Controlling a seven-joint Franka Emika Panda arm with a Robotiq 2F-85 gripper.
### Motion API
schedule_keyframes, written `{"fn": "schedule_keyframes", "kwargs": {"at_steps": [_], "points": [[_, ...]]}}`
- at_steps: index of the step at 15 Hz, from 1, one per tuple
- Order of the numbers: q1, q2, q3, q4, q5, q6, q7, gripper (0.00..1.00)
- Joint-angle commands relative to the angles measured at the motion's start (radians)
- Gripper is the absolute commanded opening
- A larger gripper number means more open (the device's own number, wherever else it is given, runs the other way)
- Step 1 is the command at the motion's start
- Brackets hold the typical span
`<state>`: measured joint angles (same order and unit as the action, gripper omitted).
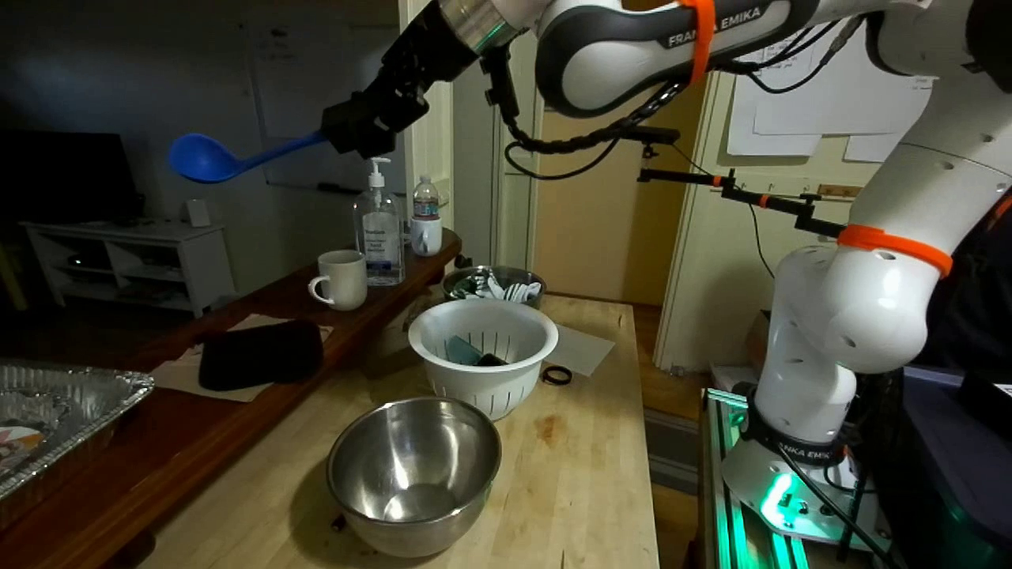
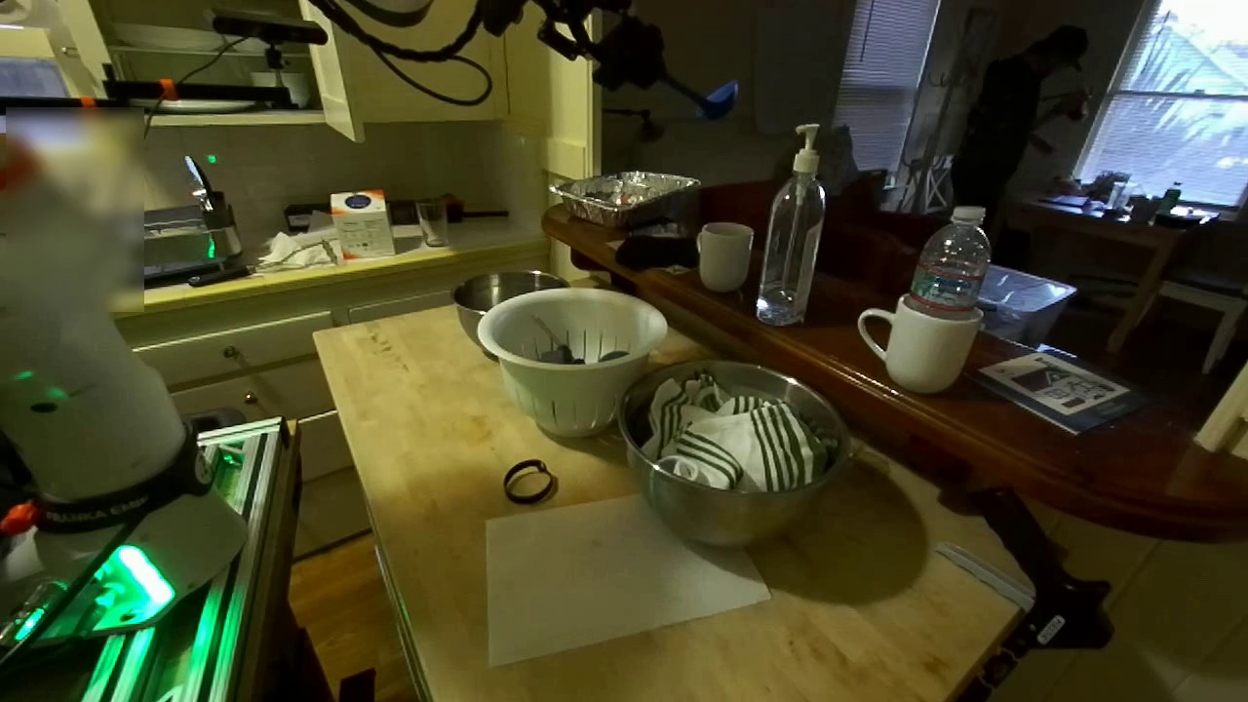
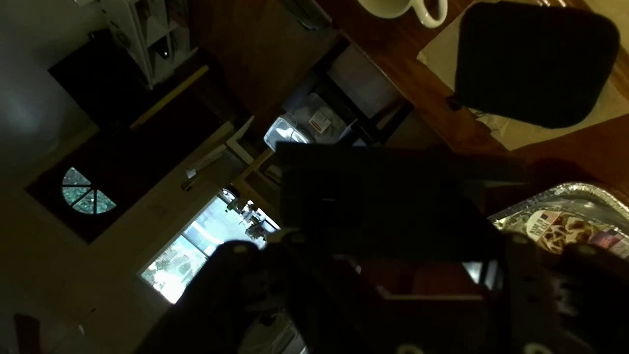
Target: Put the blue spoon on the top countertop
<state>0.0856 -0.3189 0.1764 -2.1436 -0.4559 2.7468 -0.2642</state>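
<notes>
The blue spoon (image 1: 204, 160) is in the air, its bowl pointing away from the arm; it also shows in an exterior view (image 2: 720, 99). My gripper (image 1: 336, 130) is shut on the end of its handle, high above the top countertop (image 1: 158, 454). The gripper also shows at the top of an exterior view (image 2: 639, 63). The dark reddish-brown countertop also shows there (image 2: 834, 336) and in the wrist view (image 3: 393, 64). In the wrist view the gripper (image 3: 398, 206) is a dark shape, and the spoon cannot be made out.
On the raised counter stand a foil tray (image 1: 118, 387), a black pad (image 1: 261, 356), a white mug (image 1: 344, 280), a sanitizer bottle (image 1: 381, 233) and a mug holding a water bottle (image 2: 926, 351). The lower pale counter holds a steel bowl (image 1: 415, 474) and a white colander (image 1: 482, 379).
</notes>
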Motion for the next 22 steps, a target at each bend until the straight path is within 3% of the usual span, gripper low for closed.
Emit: {"fn": "schedule_keyframes", "kwargs": {"at_steps": [1,9,12,18,22], "points": [[0.034,0.169,-0.034,0.1,0.083,0.108,-0.03,0.42],[0.089,0.356,-0.003,0.191,0.319,0.092,-0.168,0.42],[0.079,0.39,-0.006,0.192,0.312,0.106,-0.134,0.42],[0.063,0.454,0.005,0.239,0.379,0.096,-0.191,0.42],[0.039,0.487,0.065,0.293,0.584,0.012,-0.362,0.42]]}}
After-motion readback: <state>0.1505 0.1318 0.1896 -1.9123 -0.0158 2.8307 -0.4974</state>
